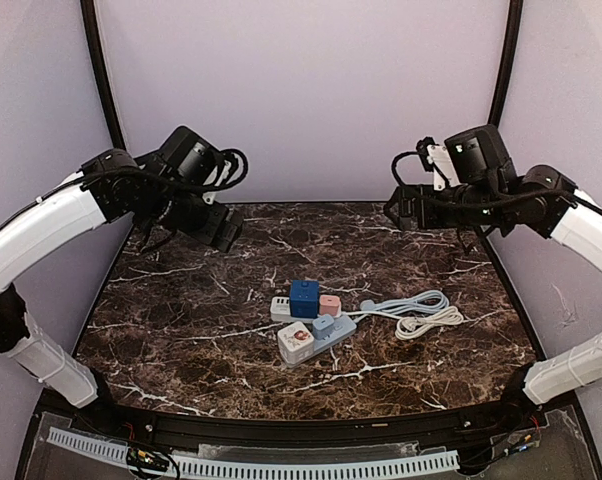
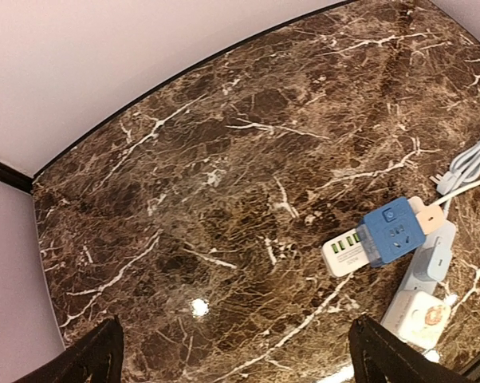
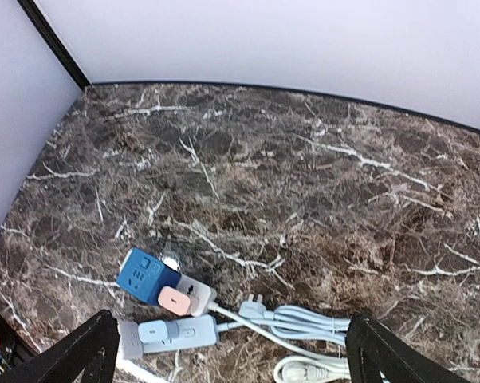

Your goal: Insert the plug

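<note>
Marble table (image 1: 181,330) is seen from above, with a cluster of electrical parts laid a little right of its centre. A pale blue power strip (image 1: 326,335) is set at a slant, its near-left end covered by a white adapter (image 1: 295,342) with a red mark. Just beyond the strip, a blue cube adapter (image 1: 304,297) is placed on a white power strip, beside a pink adapter (image 1: 330,304) on the right. In the left wrist view the white strip's end is shown with green ports.

The plug (image 3: 252,306) is found loose on the marble, just right of the pink adapter and seated in no socket. From it a pale cable (image 1: 426,315) is run rightward and gathered in loops.

The left gripper (image 1: 216,225) is held high over the far left of the table, well apart from the cluster. Its fingers (image 2: 96,355) are spread wide and nothing is held. The right gripper (image 1: 396,210) is raised over the far right side. Its fingers (image 3: 88,351) are likewise spread wide and nothing is gripped.
</note>
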`<state>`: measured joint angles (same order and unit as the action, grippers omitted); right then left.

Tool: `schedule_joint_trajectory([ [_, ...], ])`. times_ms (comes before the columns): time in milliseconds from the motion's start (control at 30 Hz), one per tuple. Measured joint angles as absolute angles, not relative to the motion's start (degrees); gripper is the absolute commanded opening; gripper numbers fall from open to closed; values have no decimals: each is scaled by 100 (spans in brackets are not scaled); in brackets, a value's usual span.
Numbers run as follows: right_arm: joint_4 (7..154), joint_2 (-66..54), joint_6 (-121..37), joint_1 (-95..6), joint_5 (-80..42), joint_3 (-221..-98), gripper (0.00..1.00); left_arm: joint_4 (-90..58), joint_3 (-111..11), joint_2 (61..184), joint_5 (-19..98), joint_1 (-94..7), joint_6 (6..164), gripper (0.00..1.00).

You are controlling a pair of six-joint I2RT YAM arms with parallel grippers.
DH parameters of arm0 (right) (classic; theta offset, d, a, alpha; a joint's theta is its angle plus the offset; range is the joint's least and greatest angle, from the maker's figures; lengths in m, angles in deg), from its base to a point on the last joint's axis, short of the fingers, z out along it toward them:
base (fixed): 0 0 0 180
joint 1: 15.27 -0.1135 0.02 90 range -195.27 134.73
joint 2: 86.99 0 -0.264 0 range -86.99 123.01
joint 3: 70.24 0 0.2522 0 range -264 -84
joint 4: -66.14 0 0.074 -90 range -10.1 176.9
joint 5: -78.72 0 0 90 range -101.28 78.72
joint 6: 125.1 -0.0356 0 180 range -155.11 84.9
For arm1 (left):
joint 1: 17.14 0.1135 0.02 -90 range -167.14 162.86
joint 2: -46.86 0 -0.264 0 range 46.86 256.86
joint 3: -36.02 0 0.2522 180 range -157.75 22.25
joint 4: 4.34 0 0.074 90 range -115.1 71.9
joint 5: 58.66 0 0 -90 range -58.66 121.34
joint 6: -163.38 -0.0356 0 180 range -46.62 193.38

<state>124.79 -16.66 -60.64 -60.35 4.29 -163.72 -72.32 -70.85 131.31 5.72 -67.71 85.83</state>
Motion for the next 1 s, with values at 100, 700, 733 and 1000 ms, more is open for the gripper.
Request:
schedule_joint_trajectory([
  [100, 12131, -1776, -6084, -6033, 602, -16372, 99, -7063, -6761, 12833, 476, -6498, 8461, 99],
  [700, 11716, -1588, -6707, -6031, 2420, -16405, 99, -6196, -4744, 11194, -64, -4415, 8242, 99],
  [733, 11714, -1570, -6746, -6031, 2523, -16405, 99, -6115, -4652, 11113, -104, -4366, 8211, 99],
  [1000, 11711, -1476, -7109, -6031, 2908, -16405, 99, -5264, -3856, 10357, -283, -4139, 7969, 99],
])
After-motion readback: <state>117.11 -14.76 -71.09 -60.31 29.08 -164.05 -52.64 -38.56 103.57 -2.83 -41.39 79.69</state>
